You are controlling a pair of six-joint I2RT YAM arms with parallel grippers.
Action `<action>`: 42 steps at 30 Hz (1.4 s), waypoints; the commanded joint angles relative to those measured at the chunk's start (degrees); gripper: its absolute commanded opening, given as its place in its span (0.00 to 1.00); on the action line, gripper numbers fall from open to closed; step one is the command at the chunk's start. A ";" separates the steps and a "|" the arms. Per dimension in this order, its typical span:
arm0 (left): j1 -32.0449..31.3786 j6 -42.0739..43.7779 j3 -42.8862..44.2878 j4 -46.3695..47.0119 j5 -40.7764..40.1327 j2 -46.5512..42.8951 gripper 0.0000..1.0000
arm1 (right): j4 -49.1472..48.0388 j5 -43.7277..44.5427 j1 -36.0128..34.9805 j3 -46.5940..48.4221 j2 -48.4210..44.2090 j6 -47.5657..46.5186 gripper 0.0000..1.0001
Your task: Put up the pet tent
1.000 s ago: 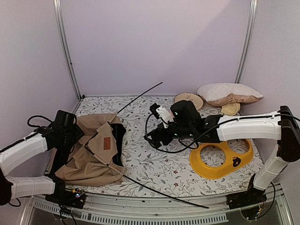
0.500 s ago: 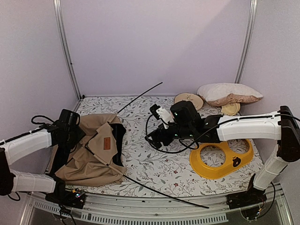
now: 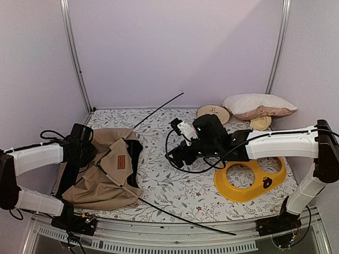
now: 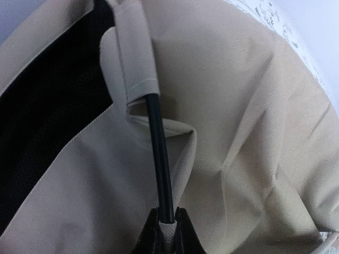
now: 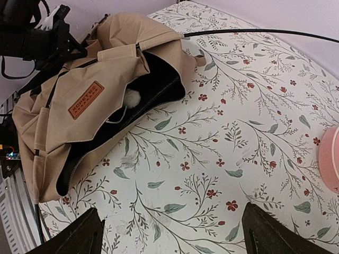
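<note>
Tan fabric pet tent with dark lining (image 3: 103,182): lies collapsed and crumpled on the left part of the floral-printed tabletop (image 3: 175,185), with its dark opening turned toward the middle. Brown rectangular label patch (image 5: 86,99): sewn on the tent's upper fold. White pom-pom (image 5: 131,97): rests on the dark lining just inside the opening. Thin black flexible pole (image 4: 159,153): runs out of a tan fabric sleeve (image 4: 135,53) and down across the cloth. Left end effector (image 4: 166,225): at the tent's left edge, its fingers clamped together on that pole just below the sleeve. A second black pole length (image 3: 159,110) sticks out from the tent's far side toward the back wall; another (image 3: 188,217) lies along the near edge of the tabletop. Right end effector (image 3: 177,156): hovers over the middle of the tabletop, right of the tent and apart from it, fingers spread wide, nothing between them. Yellow plastic double-ring bowl stand (image 3: 249,182): on the right. Beige patterned pillow (image 3: 257,106): at the far right corner, beside a round wooden disc (image 3: 213,112).
</note>
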State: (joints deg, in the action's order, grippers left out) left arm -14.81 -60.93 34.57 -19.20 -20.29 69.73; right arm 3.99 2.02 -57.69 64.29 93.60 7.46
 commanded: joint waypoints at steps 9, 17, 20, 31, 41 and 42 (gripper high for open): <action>0.38 6.73 6.80 5.75 5.09 1.40 0.00 | 1.87 3.80 -0.14 -0.60 -3.24 -0.67 0.93; 3.56 14.12 18.16 5.25 5.56 9.60 0.00 | 4.43 5.13 -0.14 1.47 -3.52 -1.96 0.93; 6.35 16.85 23.08 5.55 8.90 15.42 0.00 | 4.95 5.38 -0.14 1.60 -4.56 -2.43 0.93; 11.14 25.41 40.55 4.30 18.80 33.55 0.00 | 14.91 -2.50 -0.09 3.26 -7.09 -5.31 0.93; 11.17 26.64 46.59 2.21 20.91 35.60 0.57 | 22.82 -12.16 -6.51 0.83 -7.71 0.13 0.87; 11.12 26.89 46.79 2.13 21.25 35.01 0.60 | 22.75 -12.96 -6.68 0.04 -7.71 0.74 0.86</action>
State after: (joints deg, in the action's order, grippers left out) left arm -3.84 -35.57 79.72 -16.69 -1.21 106.63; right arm 23.99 -5.82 -61.93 66.28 87.48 5.26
